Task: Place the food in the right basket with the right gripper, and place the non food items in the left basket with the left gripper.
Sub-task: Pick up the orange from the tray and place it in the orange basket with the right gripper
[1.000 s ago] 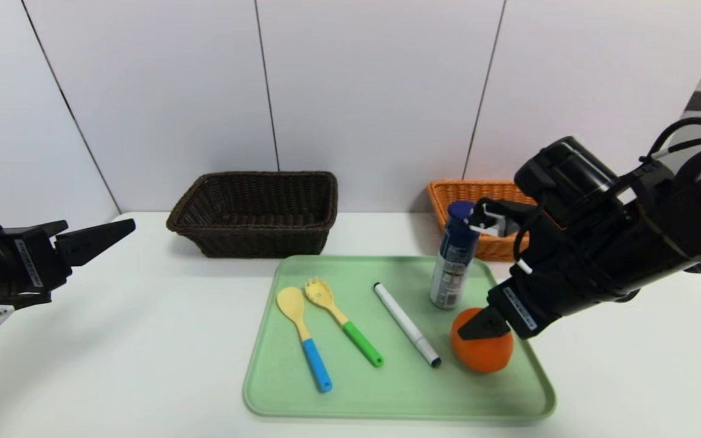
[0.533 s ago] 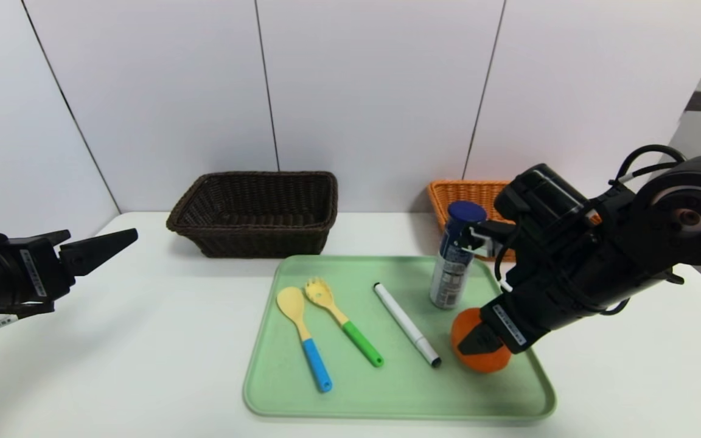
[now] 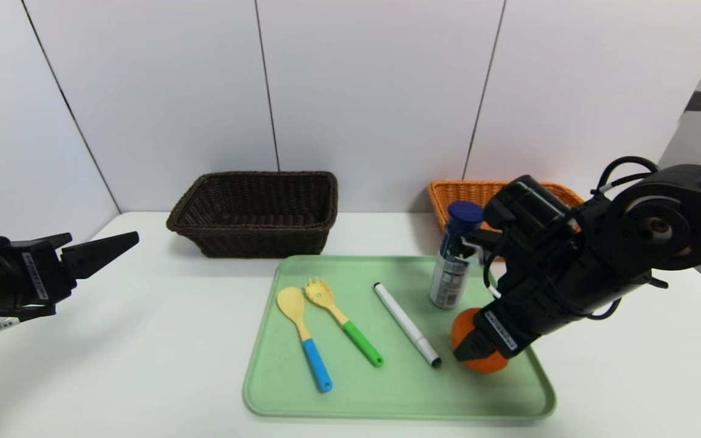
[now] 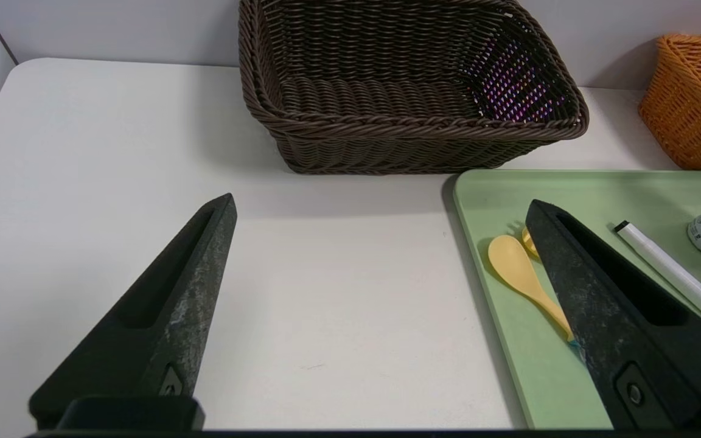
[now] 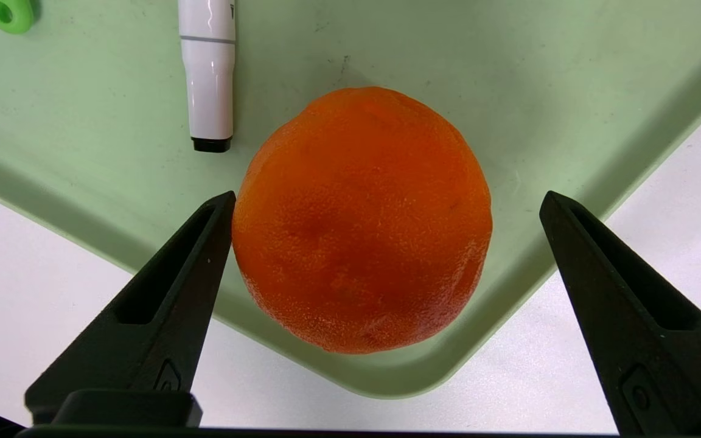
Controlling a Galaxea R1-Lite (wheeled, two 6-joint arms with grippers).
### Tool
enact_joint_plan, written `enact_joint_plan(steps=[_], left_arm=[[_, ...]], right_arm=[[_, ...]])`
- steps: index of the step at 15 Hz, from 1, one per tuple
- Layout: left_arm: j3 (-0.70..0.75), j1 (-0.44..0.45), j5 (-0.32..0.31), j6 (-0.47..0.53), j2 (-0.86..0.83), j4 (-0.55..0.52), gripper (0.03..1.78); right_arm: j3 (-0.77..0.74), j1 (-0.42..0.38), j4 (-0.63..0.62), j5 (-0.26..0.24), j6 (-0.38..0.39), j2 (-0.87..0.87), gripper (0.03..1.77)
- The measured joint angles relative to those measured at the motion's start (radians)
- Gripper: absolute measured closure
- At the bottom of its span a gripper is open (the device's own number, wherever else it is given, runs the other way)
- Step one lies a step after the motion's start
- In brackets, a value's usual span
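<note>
While both baskets sit bare, nothing is sorted | my right gripper (image 5: 387, 201) gapes around the orange (image 5: 362, 219); ungripped | left gripper (image 4: 381, 213) gapes, parked

White table (image 3: 162, 340) against a panelled wall: dark brown basket (image 3: 255, 213) at back, orange basket (image 3: 478, 193) further right, partly hidden by the right arm. Green tray (image 3: 399, 395) in front holds spoon (image 3: 303, 331), fork (image 3: 343, 320), marker (image 3: 407, 324), upright bottle (image 3: 454, 255) and orange (image 3: 483, 363). Right gripper (image 3: 476, 349) angled down at the orange; left gripper (image 3: 98, 250) level above the table's left edge.
</note>
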Motion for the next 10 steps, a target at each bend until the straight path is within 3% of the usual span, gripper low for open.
enact_joint_plan(steps=[1,4,10], left_arm=[[0.0,0.0,0.001,0.001,0.004,-0.001,0.12],[0.0,0.001,0.001,0.002,0.01,-0.016,0.12],[0.003,0.003,0.001,-0.002,0.01,-0.017,0.12]], right_arm=[[0.0,0.0,-0.002,0.0,0.0,0.004,0.12],[-0.002,0.001,-0.005,0.0,-0.001,0.015,0.59],[-0.002,0.016,-0.026,0.007,0.001,-0.008,0.67]])
